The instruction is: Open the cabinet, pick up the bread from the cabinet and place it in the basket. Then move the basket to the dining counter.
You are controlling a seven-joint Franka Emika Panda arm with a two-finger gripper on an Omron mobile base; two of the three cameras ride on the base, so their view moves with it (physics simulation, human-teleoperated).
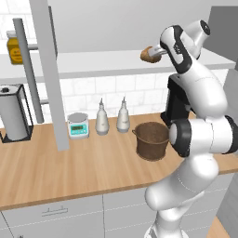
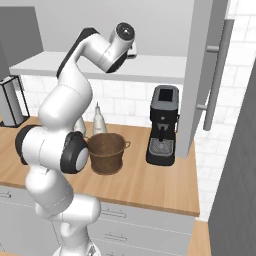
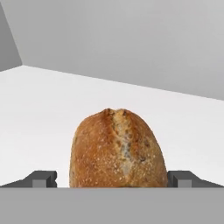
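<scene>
Both doors of the grey cabinet stand swung open: the left door (image 1: 49,69) with its silver bar handle, and the right door (image 2: 202,75). The golden-brown bread (image 1: 148,54) lies on the white shelf (image 1: 93,62) inside. My gripper (image 1: 155,52) reaches onto that shelf and is open. In the hand view its fingertips (image 3: 43,178) stand on either side of the bread (image 3: 117,148) with a gap on the left side only. The dark brown basket (image 1: 152,139) (image 2: 106,152) sits on the wood worktop below, beside my arm. The dining counter is out of view.
A black coffee machine (image 2: 162,125) stands right of the basket. Two white bottles (image 1: 102,118), a small scale (image 1: 78,124) and a paper towel holder (image 1: 13,114) line the tiled wall. A yellow jar (image 1: 15,49) sits at the shelf's left end. Grey drawers (image 1: 56,214) run below the worktop.
</scene>
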